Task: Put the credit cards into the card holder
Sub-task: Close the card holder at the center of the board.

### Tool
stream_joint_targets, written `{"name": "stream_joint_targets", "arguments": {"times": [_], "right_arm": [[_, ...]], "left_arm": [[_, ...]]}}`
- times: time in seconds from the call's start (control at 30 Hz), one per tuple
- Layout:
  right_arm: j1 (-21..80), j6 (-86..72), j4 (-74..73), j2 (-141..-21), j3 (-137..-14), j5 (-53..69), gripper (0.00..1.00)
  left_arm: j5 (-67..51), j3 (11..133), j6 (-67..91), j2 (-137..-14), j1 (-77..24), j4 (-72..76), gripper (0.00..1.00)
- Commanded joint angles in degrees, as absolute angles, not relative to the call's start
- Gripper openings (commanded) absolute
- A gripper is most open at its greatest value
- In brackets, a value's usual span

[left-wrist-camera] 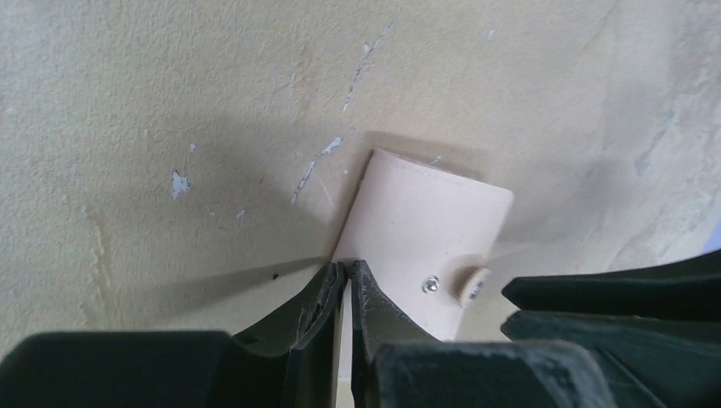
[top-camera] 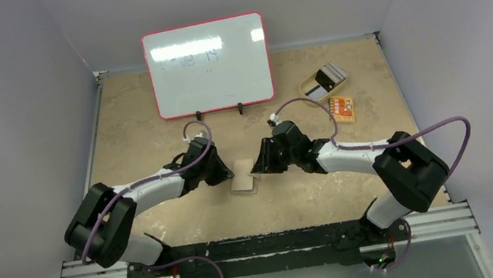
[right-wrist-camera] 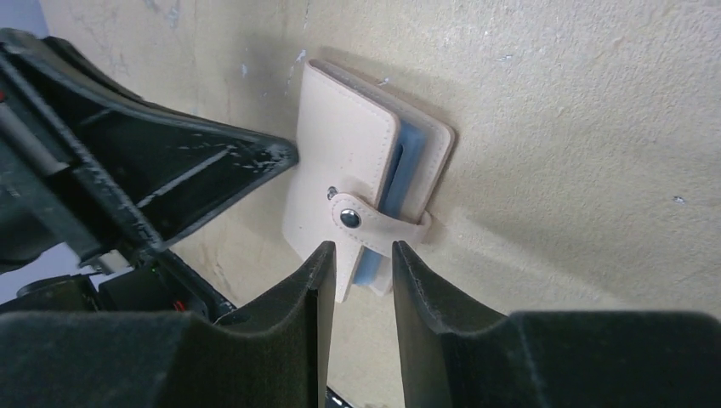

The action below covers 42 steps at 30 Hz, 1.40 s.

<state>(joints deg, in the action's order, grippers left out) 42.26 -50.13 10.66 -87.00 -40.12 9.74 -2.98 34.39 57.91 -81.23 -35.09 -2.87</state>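
There are two robot arms, one at lower left (top-camera: 141, 194) and one at lower right (top-camera: 353, 156). One card holder (top-camera: 244, 176) lies at centre. One whiteboard (top-camera: 208, 65) stands at upper centre. One tan dish (top-camera: 306, 87) at upper right holds overlapping credit cards (top-camera: 326, 77), too small to count. One small orange object (top-camera: 342, 109) sits just below it

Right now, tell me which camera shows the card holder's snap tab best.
Right wrist: the snap tab lies whole and close, unbuttoned across the card holder. Left wrist shows only the tab's end past the cover. Top external shows the holder as a small tan patch, tab indiscernible.
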Motion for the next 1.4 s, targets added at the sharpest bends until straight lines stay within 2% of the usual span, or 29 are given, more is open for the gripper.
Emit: {"name": "stream_joint_targets", "arguments": {"times": [0.0,0.23,0.3,0.43,0.67,0.73,0.83,1.03,1.37], "right_arm": [[42.28,-51.06,13.64,-88.15,-40.17,11.05,0.33],[42.28,-50.50,14.72,-90.76,-40.49,11.34,0.30],[42.28,-49.98,14.68,-91.27,-40.87,11.27,0.29],[42.28,-48.77,12.65,-91.05,-41.25,9.85,0.26],[42.28,-45.06,5.32,-87.93,-43.35,3.45,0.20],[42.28,-43.93,3.97,-87.40,-44.56,1.02,0.21],[42.28,-43.47,2.67,-86.92,-45.28,-0.37,0.29],[42.28,-43.37,1.58,-85.58,-45.62,-1.35,0.30],[42.28,-43.06,2.02,-85.03,-45.74,-1.14,0.13]], "left_arm": [[-1.11,35.26,58.18,-84.94,-36.91,-1.48,0.07],[3.09,37.96,58.34,-87.93,-40.31,-4.56,0.10],[2.75,38.68,58.79,-87.75,-40.83,-4.67,0.14],[0.44,38.87,60.57,-83.68,-41.11,-3.78,0.20],[1.06,38.63,62.28,-78.91,-41.09,-4.73,0.22],[0.95,38.14,62.36,-79.58,-41.13,-4.06,0.22],[0.71,37.76,62.39,-81.15,-41.19,-3.17,0.22],[0.73,37.53,61.88,-82.51,-41.22,-2.77,0.22],[0.56,37.35,61.82,-83.30,-41.13,-1.92,0.22]]}}
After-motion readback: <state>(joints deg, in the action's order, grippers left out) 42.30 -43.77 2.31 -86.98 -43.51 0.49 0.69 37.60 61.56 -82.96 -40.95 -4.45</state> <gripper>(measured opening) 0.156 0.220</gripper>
